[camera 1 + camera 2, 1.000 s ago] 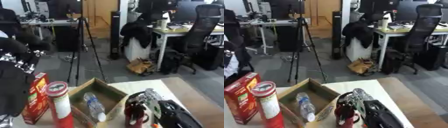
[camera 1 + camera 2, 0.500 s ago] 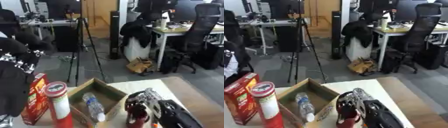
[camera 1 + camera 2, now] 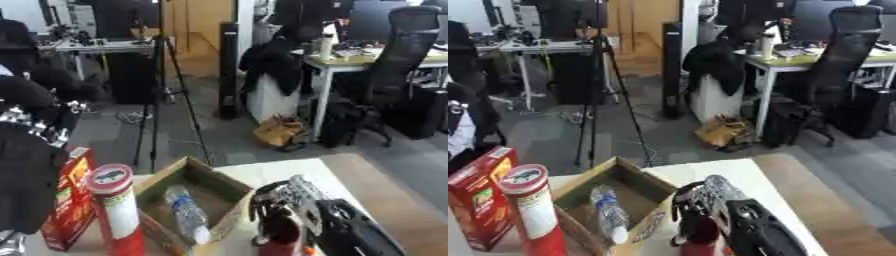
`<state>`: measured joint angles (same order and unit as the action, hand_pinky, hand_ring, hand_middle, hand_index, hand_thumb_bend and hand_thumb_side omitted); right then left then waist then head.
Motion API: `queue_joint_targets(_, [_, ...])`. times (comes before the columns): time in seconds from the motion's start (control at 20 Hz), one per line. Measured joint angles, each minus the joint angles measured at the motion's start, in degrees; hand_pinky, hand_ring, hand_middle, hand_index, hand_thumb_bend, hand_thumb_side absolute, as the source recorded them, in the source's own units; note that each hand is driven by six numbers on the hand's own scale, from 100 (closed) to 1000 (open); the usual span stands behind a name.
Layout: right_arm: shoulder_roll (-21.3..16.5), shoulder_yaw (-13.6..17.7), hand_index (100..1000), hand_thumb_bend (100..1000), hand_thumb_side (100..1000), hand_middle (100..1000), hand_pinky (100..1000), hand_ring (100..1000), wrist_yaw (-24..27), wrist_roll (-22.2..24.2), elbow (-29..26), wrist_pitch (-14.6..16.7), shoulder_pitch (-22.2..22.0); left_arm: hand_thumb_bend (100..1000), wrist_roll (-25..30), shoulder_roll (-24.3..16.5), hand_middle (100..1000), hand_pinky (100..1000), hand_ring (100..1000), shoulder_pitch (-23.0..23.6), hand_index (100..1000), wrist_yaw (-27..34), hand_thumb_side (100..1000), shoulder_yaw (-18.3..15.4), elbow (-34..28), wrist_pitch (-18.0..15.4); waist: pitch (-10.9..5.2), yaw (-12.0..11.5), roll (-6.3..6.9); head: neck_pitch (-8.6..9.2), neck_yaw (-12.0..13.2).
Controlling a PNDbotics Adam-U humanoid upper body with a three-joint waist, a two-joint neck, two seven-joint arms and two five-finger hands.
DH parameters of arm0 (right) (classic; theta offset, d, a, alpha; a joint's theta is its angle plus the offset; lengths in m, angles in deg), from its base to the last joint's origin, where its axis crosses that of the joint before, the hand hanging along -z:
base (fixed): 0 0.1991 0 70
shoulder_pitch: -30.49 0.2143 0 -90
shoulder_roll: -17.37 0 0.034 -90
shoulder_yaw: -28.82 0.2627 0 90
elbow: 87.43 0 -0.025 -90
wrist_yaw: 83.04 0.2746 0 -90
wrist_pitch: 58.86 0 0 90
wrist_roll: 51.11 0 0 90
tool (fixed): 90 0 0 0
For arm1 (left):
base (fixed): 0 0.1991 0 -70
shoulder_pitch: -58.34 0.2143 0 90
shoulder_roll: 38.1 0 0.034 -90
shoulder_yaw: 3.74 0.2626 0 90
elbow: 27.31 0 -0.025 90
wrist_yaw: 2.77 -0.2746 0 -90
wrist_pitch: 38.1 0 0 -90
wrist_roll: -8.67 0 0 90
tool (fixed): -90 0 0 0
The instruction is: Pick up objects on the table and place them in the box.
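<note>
Right hand (image 3: pixel 293 202) curled round dark bottle (image 3: pixel 282 232), beside box (image 3: pixel 226 184).

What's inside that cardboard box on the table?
A clear plastic bottle lies on its side in the open cardboard box. The rest of the floor that shows looks bare. The red can in front hides the box's near left corner, so anything there can't be seen.

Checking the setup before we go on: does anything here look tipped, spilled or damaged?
Nothing stands out. The water bottle lies inside the cardboard box, the chip can and red carton stand upright beside it, and the right hand curls round a dark red bottle.
</note>
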<state>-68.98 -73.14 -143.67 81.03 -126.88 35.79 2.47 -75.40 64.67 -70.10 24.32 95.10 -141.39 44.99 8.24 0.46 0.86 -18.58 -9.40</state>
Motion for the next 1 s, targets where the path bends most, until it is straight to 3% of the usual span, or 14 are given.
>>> queue_joint_targets(0.2, [0.0,0.0,857,511,374,659,238,711,0.17,-0.15,-0.05,0.02,-0.02,100,0.01,0.0,625,978,673,-0.03,612,0.0,758,0.0,0.0,-0.08,0.0,0.0,0.0,0.15,0.0])
queue_joint_targets(0.25, [0.0,0.0,904,562,350,709,272,743,0.17,-0.14,-0.06,0.04,-0.02,100,0.03,0.0,625,978,673,-0.06,612,0.0,757,0.0,0.0,-0.1,0.0,0.0,0.0,0.15,0.0])
queue_joint_targets(0.5, [0.0,-0.03,992,651,359,783,359,786,0.02,1.05,-0.06,0.68,-0.02,100,0.07,0.0,625,978,673,-0.17,612,0.0,757,0.0,0.0,-0.14,0.0,0.05,-0.01,0.15,0.01])
queue_joint_targets(0.65, [0.0,-0.03,1000,664,371,809,398,805,-0.4,2.05,-0.07,1.18,0.01,100,0.1,0.0,625,977,673,-0.17,612,0.0,757,0.0,0.0,-0.16,0.0,0.08,-0.01,0.16,0.01])
queue_joint_targets(0.85, [-0.01,-0.02,1000,729,391,875,571,859,-1.1,3.54,-0.07,1.85,0.01,100,0.14,0.01,625,976,672,-0.17,612,0.0,756,0.0,0.0,-0.17,0.0,0.18,-0.01,0.17,0.01])
queue_joint_targets(1.0, [-0.02,0.19,1000,726,390,882,582,862,-1.83,4.68,-0.02,2.33,0.01,100,0.23,0.01,625,977,672,-0.17,612,0.0,755,0.0,0.0,-0.16,0.0,0.23,-0.01,0.17,0.01])
